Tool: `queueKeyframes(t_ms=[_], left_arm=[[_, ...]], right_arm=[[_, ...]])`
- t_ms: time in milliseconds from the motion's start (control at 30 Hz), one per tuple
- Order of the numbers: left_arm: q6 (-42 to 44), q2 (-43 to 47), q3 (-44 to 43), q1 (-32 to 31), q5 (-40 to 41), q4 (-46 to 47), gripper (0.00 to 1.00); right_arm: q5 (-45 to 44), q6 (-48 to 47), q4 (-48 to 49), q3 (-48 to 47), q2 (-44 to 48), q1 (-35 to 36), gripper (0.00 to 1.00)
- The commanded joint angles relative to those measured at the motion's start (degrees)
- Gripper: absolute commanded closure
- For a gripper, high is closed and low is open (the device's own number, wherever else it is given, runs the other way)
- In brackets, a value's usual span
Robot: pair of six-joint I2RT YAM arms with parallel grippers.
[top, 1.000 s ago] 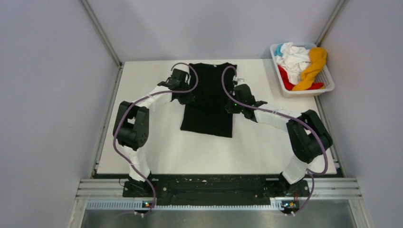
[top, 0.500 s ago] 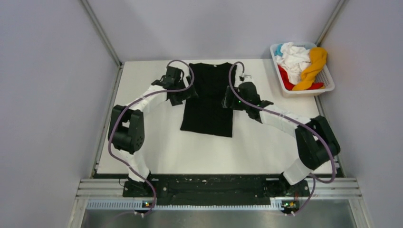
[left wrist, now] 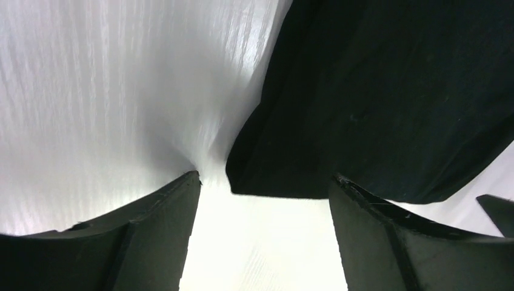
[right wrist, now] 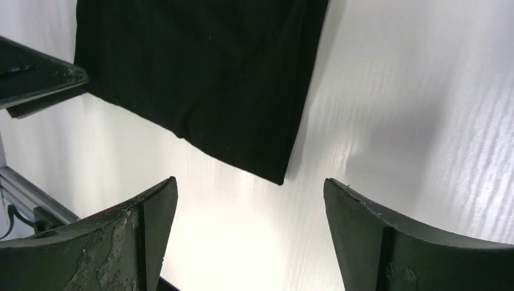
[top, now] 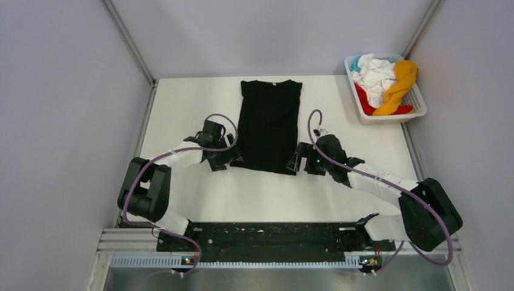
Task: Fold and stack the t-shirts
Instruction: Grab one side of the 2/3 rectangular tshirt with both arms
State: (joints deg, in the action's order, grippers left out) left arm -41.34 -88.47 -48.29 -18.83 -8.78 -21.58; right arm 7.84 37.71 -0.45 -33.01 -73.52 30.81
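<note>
**A:** So, what did the overhead view show?

**B:** The black shirt [top: 268, 124] lay flat on the counter [top: 182, 115] in a long narrow shape, collar at the far end and hem toward the arms. The left fingers [top: 229, 161] were at its near left corner and the right fingers [top: 301, 165] at its near right corner, both low over the counter.

**A:** And the others?

**B:** They were heaped in the basket [top: 418, 108] at the far right corner, well apart from the black shirt. There was a white shirt [top: 376, 73] and an orange-yellow shirt [top: 400, 82] draped down the right side. A red shirt [top: 363, 97] lay underneath, and a light-blue shirt [top: 356, 62] was at the far left end.

**A:** The left wrist view?

**B:** The left fingers stood spread wide with only bare counter between them, holding nothing. The hem corner of the black shirt lay just past their tips, nearer the left-hand one. Whether the right-hand one touched the cloth, I could not tell.

**A:** And the right wrist?

**B:** Much the same. The right fingers were wide apart and held nothing. The other hem corner lay beyond their tips, clear of both. A tip of the left fingers showed at the left edge of that view, beside the hem.
</note>
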Motion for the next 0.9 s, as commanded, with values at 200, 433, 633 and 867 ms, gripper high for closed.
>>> queueKeyframes(t_ms=[200,433,633,867], left_arm=[[-2.48,-4.61,2.47,0.2,-3.97,8.89,0.6],[-3.01,-3.11,4.25,0.2,-2.56,8.51,1.0],[-3.03,-2.4,4.18,0.2,-1.86,8.4,1.0],[-3.68,-2.32,4.05,0.2,-2.07,8.57,1.0]], right_arm=[[0.14,4.01,1.78,0.9,-3.05,2.43,0.09],[0.01,6.17,4.25,1.03,-7.05,3.88,0.22],[-3.1,8.67,5.88,1.48,-10.11,4.21,0.38],[-2.56,9.07,6.12,1.31,-11.63,5.37,0.75]])
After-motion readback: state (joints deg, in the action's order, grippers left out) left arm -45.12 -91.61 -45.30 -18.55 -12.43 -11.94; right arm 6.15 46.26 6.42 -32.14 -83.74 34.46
